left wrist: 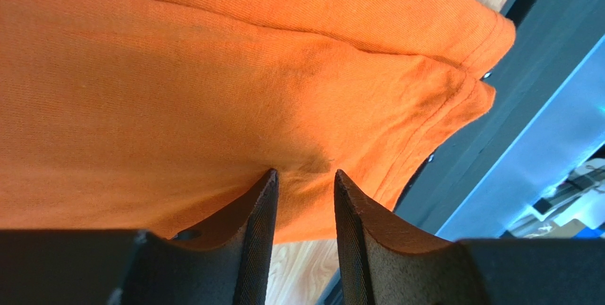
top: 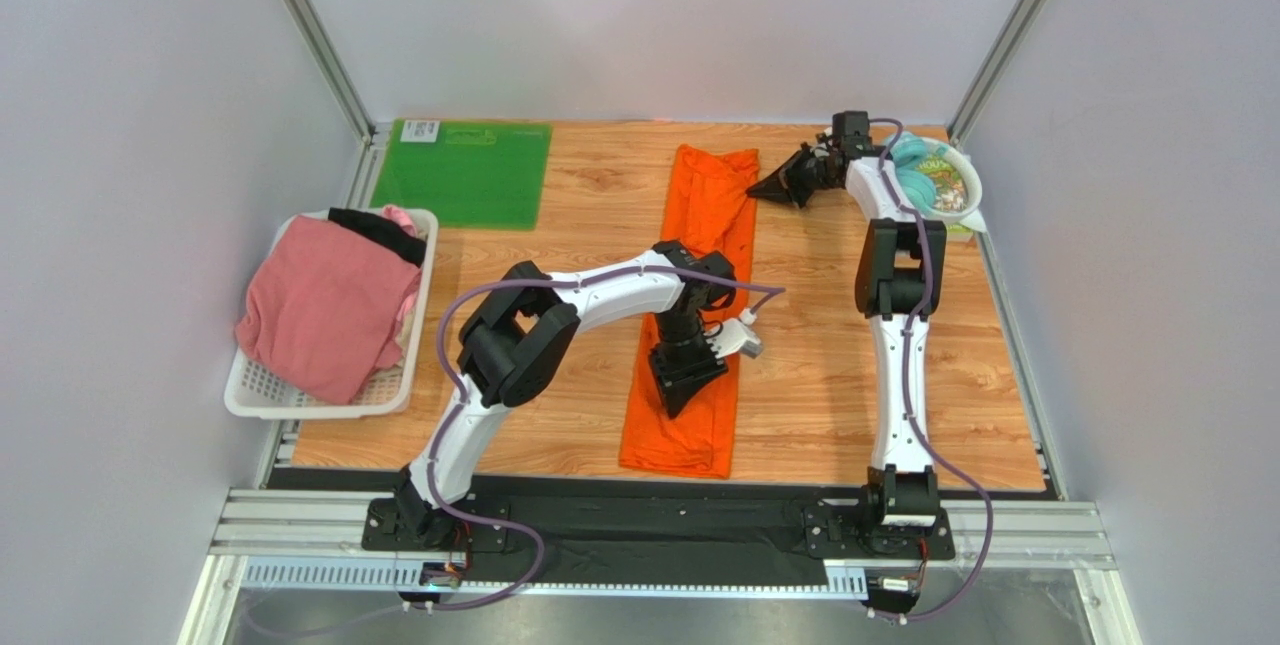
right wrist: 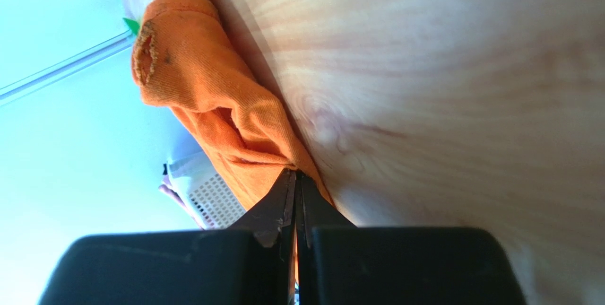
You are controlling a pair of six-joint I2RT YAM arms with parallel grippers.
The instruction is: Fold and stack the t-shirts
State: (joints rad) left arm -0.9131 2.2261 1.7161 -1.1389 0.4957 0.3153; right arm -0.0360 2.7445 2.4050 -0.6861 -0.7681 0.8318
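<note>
Orange t-shirt (top: 712,210), folded strip, lies at frame centre; left gripper (left wrist: 305,173), jaws partly apart, empty over its lower end; right gripper (right wrist: 294,172), closed tight at its upper edge, hold unclear; best pinch all layers squarely.

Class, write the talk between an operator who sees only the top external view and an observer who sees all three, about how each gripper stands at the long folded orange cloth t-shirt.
Operator: Is the left gripper closed on the orange cloth t-shirt?
Observer: No. The left wrist view shows its jaws apart, with the tips at the cloth near the hemmed end.
Operator: And the right gripper?
Observer: The right wrist view shows its fingers pressed together at the shirt's edge.
</note>
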